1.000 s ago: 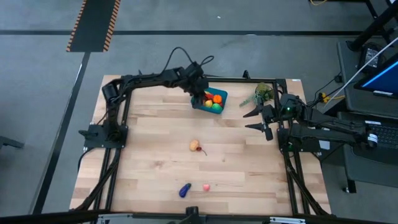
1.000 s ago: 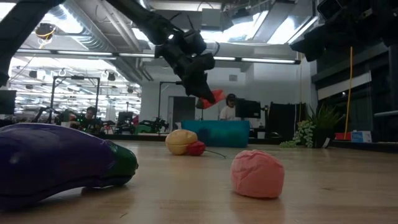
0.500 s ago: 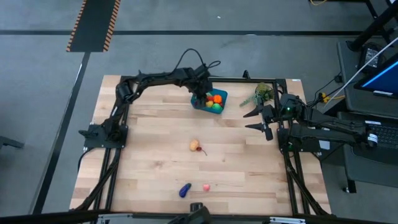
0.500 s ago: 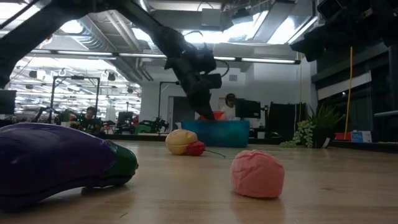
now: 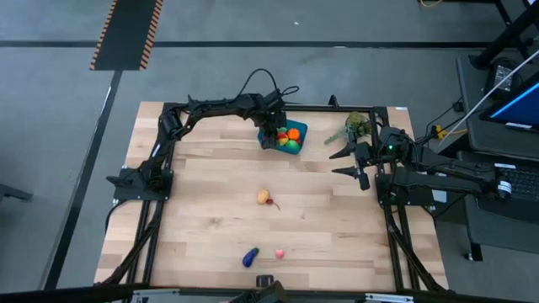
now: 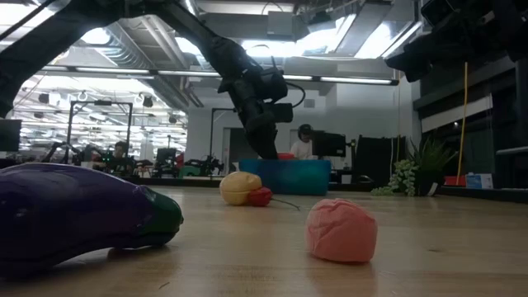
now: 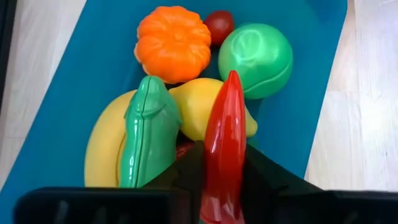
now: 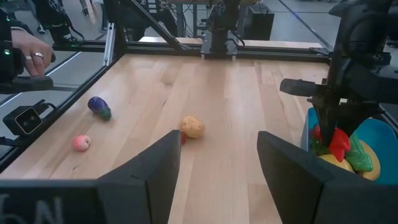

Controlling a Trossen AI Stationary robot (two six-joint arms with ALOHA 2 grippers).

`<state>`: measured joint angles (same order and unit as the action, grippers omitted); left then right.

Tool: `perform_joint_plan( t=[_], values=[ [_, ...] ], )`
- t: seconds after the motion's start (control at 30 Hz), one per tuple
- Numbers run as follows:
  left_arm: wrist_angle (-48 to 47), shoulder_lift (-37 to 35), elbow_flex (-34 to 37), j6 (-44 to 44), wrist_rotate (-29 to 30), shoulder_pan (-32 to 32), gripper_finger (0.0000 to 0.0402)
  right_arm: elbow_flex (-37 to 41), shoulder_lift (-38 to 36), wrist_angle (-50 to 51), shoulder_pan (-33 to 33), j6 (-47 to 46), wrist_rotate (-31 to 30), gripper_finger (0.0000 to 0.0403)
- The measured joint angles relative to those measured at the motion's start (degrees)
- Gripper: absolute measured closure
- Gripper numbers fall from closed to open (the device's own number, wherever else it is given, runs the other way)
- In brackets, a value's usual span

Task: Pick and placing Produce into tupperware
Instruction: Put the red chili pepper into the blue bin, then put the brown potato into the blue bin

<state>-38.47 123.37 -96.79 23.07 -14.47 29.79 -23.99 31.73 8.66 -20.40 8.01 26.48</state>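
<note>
The teal tupperware point(image 5: 296, 129) stands at the table's far middle, holding an orange pumpkin point(image 7: 174, 42), a green ball point(image 7: 255, 59), a yellow lemon point(image 7: 193, 106), a banana point(image 7: 102, 149) and a green piece point(image 7: 149, 134). My left gripper point(image 5: 271, 135) reaches down into it, shut on a red pepper point(image 7: 225, 137). A tan potato with a red cherry point(image 5: 264, 197), a purple eggplant point(image 5: 249, 257) and a pink piece point(image 5: 279, 252) lie on the table. My right gripper point(image 5: 345, 160) waits open at the right edge. My left gripper pinches the red pepper by its thick end point(image 7: 222, 186) between its two fingers. The fingers slant down from above and the pepper runs on in line with them. Its pointed tip point(image 7: 232, 78) lies over the lemon inside the tub; whether it touches I cannot tell.
A leafy green sprig point(image 5: 354, 126) lies at the far right beside the right arm. Black frame rails run along the table's edges. A person's hand point(image 8: 31, 59) shows beyond the table's rail. Bare wood lies between the tub and the loose pieces.
My left gripper has come down from above the tub into it, tipping more steeply downward. The red pepper, which hung clear above the rim, now sits low among the produce in the tub.
</note>
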Motion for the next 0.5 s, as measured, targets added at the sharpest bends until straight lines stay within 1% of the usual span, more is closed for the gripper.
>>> perform_joint_plan(
  t=[0.13, 0.23, 0.5],
  values=[
    [0.0, -0.1, 0.0, -2.5, 1.1, -0.5, 0.0301, 0.0, 0.0, 0.1, 0.0, 0.0, 0.0, 0.0187],
    [0.0, -0.2, 0.0, -4.8, 3.3, -1.0, 0.0284, 0.0, 0.0, 0.2, 0.0, 0.0, 0.0, 0.0187],
    [0.1, -2.5, 0.1, -5.4, 3.6, -1.9, 0.0262, 0.0, 0.0, 0.2, 0.0, 0.0, 0.0, 0.0187]
  ],
)
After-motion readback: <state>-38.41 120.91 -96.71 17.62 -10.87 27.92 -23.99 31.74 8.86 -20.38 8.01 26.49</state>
